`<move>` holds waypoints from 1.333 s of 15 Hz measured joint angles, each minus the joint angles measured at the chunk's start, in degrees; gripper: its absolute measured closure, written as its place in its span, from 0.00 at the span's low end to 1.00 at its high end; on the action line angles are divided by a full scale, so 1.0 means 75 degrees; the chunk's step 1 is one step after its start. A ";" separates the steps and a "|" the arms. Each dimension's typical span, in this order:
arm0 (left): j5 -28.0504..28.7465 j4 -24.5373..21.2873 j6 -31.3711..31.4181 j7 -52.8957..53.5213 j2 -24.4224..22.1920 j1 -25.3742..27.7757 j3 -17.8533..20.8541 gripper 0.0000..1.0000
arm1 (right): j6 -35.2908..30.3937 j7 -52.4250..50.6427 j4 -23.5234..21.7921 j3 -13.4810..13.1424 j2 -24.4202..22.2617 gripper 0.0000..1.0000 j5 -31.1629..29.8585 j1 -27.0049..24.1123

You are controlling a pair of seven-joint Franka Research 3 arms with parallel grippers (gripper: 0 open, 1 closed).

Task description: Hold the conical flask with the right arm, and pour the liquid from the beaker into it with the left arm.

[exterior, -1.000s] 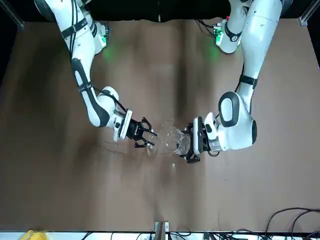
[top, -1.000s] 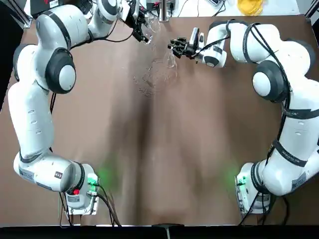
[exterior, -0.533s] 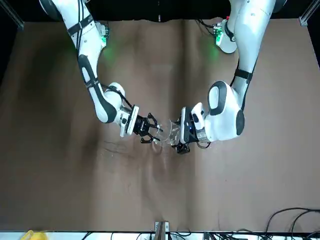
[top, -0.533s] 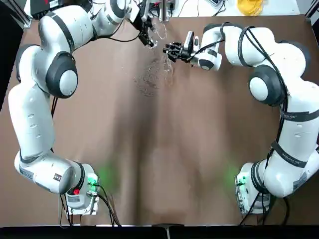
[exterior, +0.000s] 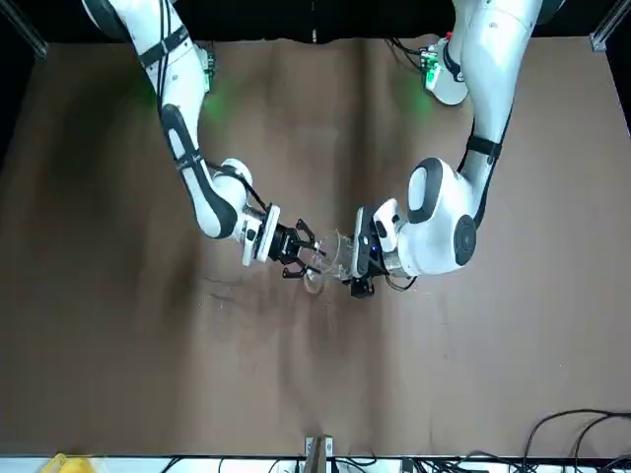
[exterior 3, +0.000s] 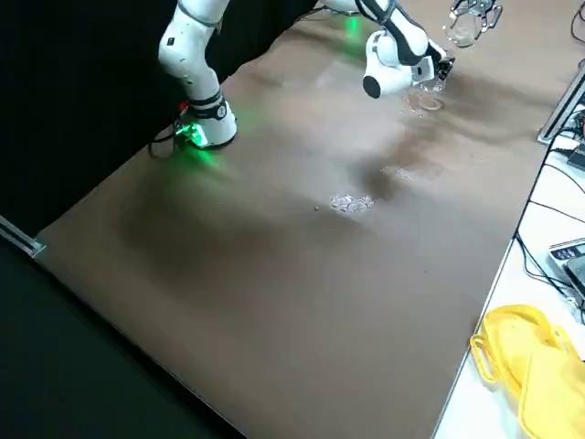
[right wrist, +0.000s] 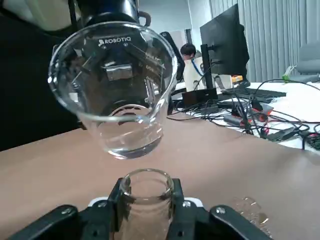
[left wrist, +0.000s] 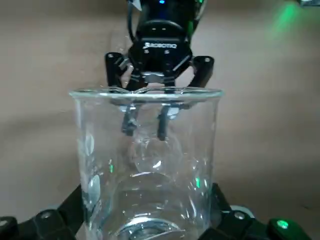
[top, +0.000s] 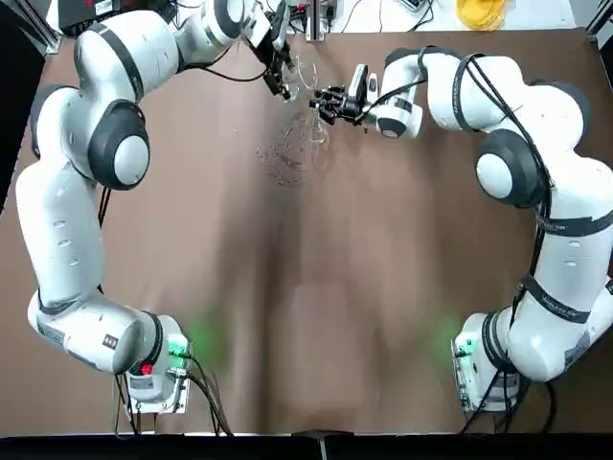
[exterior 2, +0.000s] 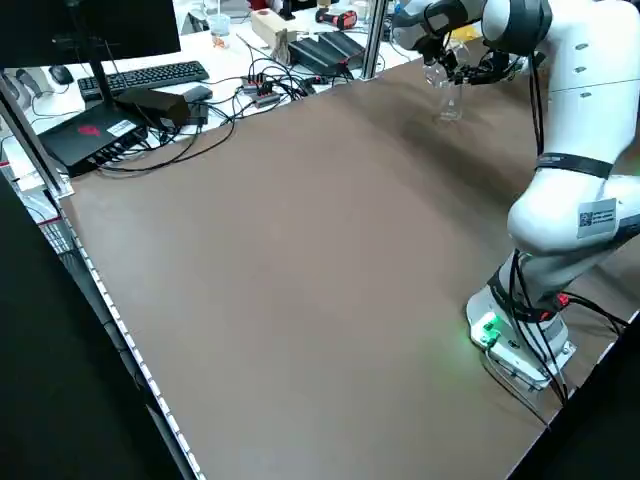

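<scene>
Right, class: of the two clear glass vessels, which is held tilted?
The beaker, in the left gripper: wider-mouthed, tipped; the flask is upright.

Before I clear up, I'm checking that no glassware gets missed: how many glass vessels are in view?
2: the beaker, in the left tool, and the flask, in the right tool. Others may be hidden.

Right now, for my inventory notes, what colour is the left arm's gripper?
Black; the front view shows it best.

robot arms point(top: 105, 192): 2 | beaker point(left wrist: 150, 165): 1 | conical flask point(right wrist: 146, 210): 1 | monitor point(exterior 2: 110, 40): 1 | keyboard point(exterior 2: 150, 80): 1
</scene>
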 joint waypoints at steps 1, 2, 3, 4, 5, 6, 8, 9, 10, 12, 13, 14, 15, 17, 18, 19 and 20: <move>0.0088 0.0007 -0.0189 -0.0049 -0.0024 0.0000 -0.0001 0.02 | 0.0017 0.0006 0.0000 -0.0004 0.0003 0.61 0.0008 0.0044; 0.0130 0.0010 -0.0353 -0.0071 -0.0074 0.0000 -0.0001 0.02 | 0.0026 0.0006 0.0000 -0.0010 0.0003 0.61 0.0013 0.0070; 0.0152 0.0009 -0.0501 -0.0082 -0.0138 0.0000 -0.0001 0.02 | 0.0033 0.0005 0.0001 -0.0020 0.0003 0.61 0.0019 0.0086; 0.0185 0.0010 -0.0628 -0.0090 -0.0197 0.0000 -0.0001 0.02 | 0.0038 0.0005 0.0002 -0.0030 0.0003 0.61 0.0023 0.0094; 0.0273 0.0009 -0.0729 -0.0099 -0.0238 0.0000 -0.0001 0.02 | 0.0043 0.0004 0.0002 -0.0037 0.0003 0.61 0.0025 0.0097; 0.0383 0.0009 -0.0794 -0.0129 -0.0258 0.0000 -0.0001 0.02 | 0.0051 0.0003 0.0002 -0.0042 0.0003 0.61 0.0027 0.0097; 0.0588 0.0004 -0.0883 -0.0216 -0.0261 0.0000 -0.0001 0.02 | 0.0063 0.0003 0.0002 -0.0044 0.0004 0.61 0.0028 0.0104; 0.0726 -0.0010 -0.0945 -0.0235 -0.0261 -0.0012 -0.0003 0.02 | 0.0074 0.0003 0.0002 -0.0044 0.0005 0.61 0.0028 0.0129; 0.0752 -0.0016 -0.0952 -0.0237 -0.0261 -0.0028 -0.0003 0.02 | 0.0082 0.0003 0.0001 -0.0044 0.0008 0.61 0.0029 0.0143; 0.0766 -0.0028 -0.0953 -0.0244 -0.0261 -0.0064 -0.0004 0.02 | 0.0092 -0.0022 0.0001 -0.0043 0.0027 0.61 0.0029 0.0178; 0.0768 -0.0032 -0.0953 -0.0277 -0.0261 -0.0083 -0.0004 0.02 | 0.0099 -0.0026 0.0001 -0.0043 0.0036 0.61 0.0029 0.0196; 0.0774 -0.0036 -0.0953 -0.0321 -0.0261 -0.0102 -0.0004 0.02 | 0.0105 -0.0029 0.0001 -0.0044 0.0044 0.61 0.0029 0.0207; 0.0778 -0.0040 -0.0953 -0.0344 -0.0261 -0.0118 -0.0003 0.02 | 0.0110 -0.0030 0.0001 -0.0044 0.0048 0.61 0.0029 0.0210; 0.0804 -0.0051 -0.0953 -0.0393 -0.0261 -0.0183 0.0025 0.02 | 0.0117 -0.0033 0.0001 -0.0044 0.0052 0.61 0.0029 0.0210; 0.0855 -0.0056 -0.0953 -0.0486 -0.0261 -0.0242 0.0049 0.02 | 0.0119 -0.0034 0.0001 -0.0044 0.0052 0.61 0.0029 0.0211; 0.0979 -0.0058 -0.0946 -0.0632 -0.0261 -0.0301 0.0077 0.02 | 0.0121 -0.0034 0.0001 -0.0044 0.0053 0.61 0.0029 0.0211; 0.1154 -0.0057 -0.0934 -0.0783 -0.0261 -0.0346 0.0100 0.02 | 0.0124 -0.0035 0.0001 -0.0044 0.0054 0.61 0.0029 0.0211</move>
